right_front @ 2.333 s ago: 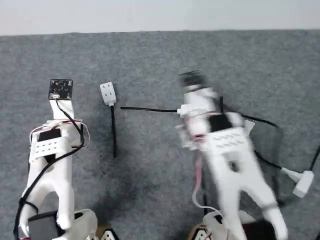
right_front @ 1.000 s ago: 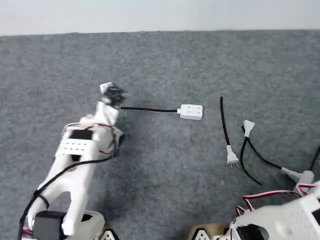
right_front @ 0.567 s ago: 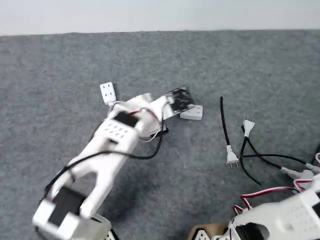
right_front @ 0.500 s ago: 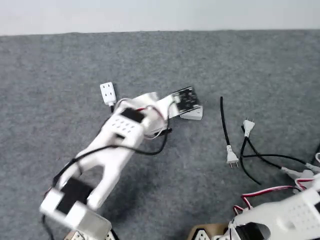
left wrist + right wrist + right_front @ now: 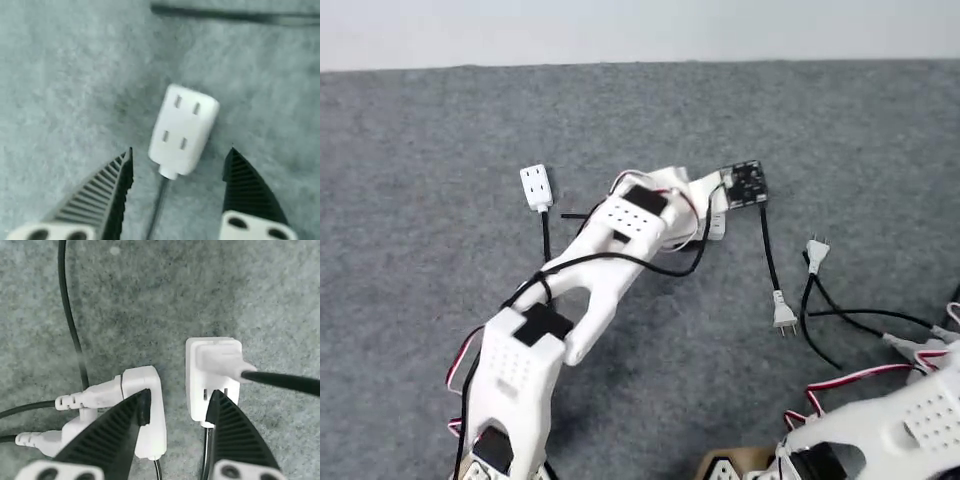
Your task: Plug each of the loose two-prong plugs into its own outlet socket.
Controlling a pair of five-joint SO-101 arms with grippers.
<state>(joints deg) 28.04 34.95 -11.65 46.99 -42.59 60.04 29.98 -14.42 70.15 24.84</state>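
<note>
plugs, two of them, white moulded plastic on thin black cords, lie loose on the fuzzy grey table [image 5: 440,120], right of centre in the high view: the upper plug [image 5: 817,247] and, below it, the lower plug [image 5: 783,318], near each other. the white left arm [image 5: 620,235] extends from the lower left edge up to the centre. the left wrist view shows what lies under its end: a rounded rectangular outlet socket [image 5: 183,131] of smooth white plastic, four narrow slots face up. it lies flat between the ridged black fingers [image 5: 107,192] of the left gripper [image 5: 180,154], whose jaws stand wide apart and grip nothing. a second outlet socket [image 5: 535,187] lies upper left of centre in the high view. in the right wrist view the right gripper [image 5: 178,404] is spread open and holds nothing. it is over two white blocks side by side: one socket block [image 5: 195,392] with a white inserted plug [image 5: 217,362] in its face, and the other socket block [image 5: 152,382] with a white side plug [image 5: 87,392] at its end.
</note>
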